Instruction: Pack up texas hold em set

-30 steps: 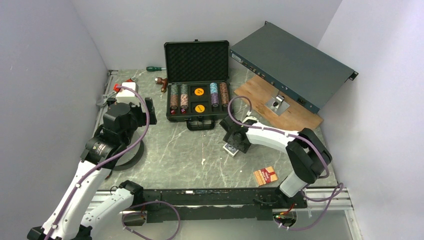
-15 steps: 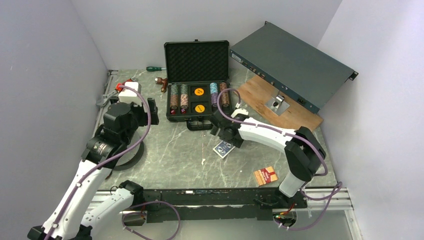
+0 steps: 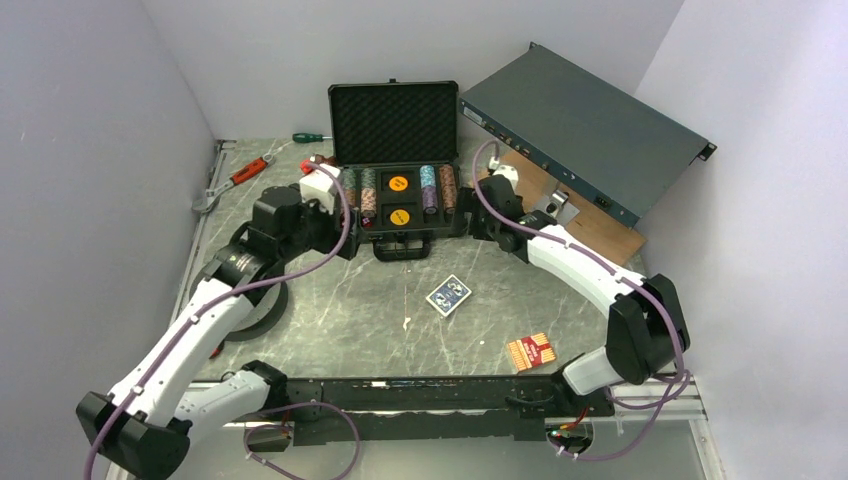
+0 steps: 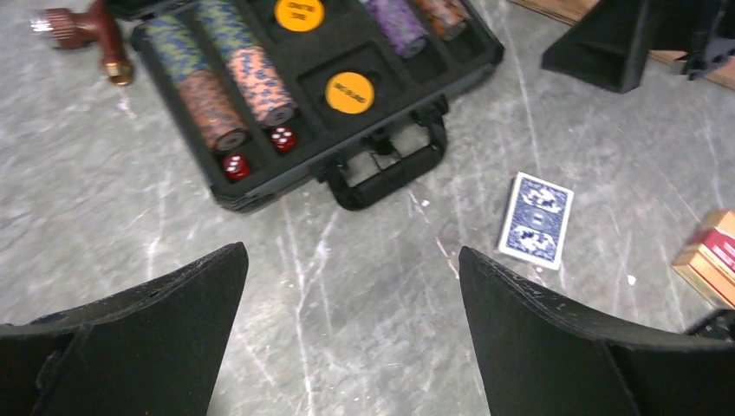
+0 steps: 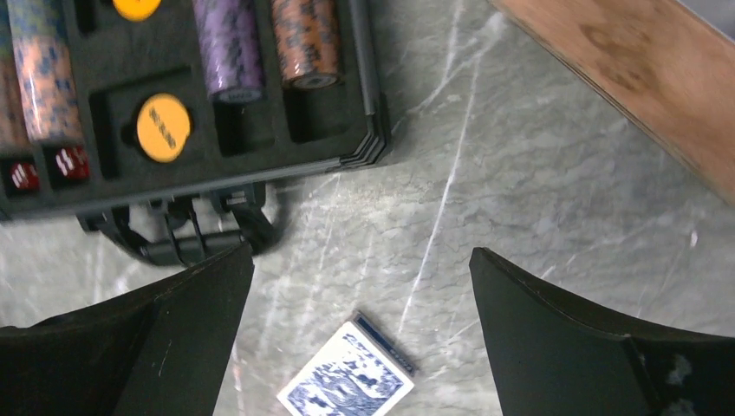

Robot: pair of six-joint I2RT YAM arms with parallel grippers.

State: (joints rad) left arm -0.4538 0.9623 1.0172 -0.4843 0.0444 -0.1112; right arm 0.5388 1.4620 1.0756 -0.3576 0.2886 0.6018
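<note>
The black case (image 3: 395, 205) lies open at the back middle, its foam lid (image 3: 393, 122) upright. It holds striped chip stacks (image 4: 212, 91), two orange discs (image 4: 350, 91) and two red dice (image 4: 235, 166). The blue deck (image 3: 449, 294) lies flat on the table in front of the case; it also shows in the left wrist view (image 4: 536, 217) and the right wrist view (image 5: 347, 386). A red-labelled matchbox (image 3: 531, 350) lies near the front right. My left gripper (image 3: 345, 232) (image 4: 351, 251) is open and empty by the case's front left. My right gripper (image 3: 478, 218) (image 5: 360, 251) is open and empty by its front right corner.
The long grey-green rack box (image 3: 585, 130) leans at the back right over a wooden board (image 3: 590, 235). A green screwdriver (image 3: 310, 137), a red-handled wrench (image 3: 235, 178) and a brown-handled tool (image 4: 82, 26) lie left of the case.
My right gripper has drawn back from the blue deck, leaving it on the table, and moved to the case's right side. My left arm has swung right to the case's front left.
</note>
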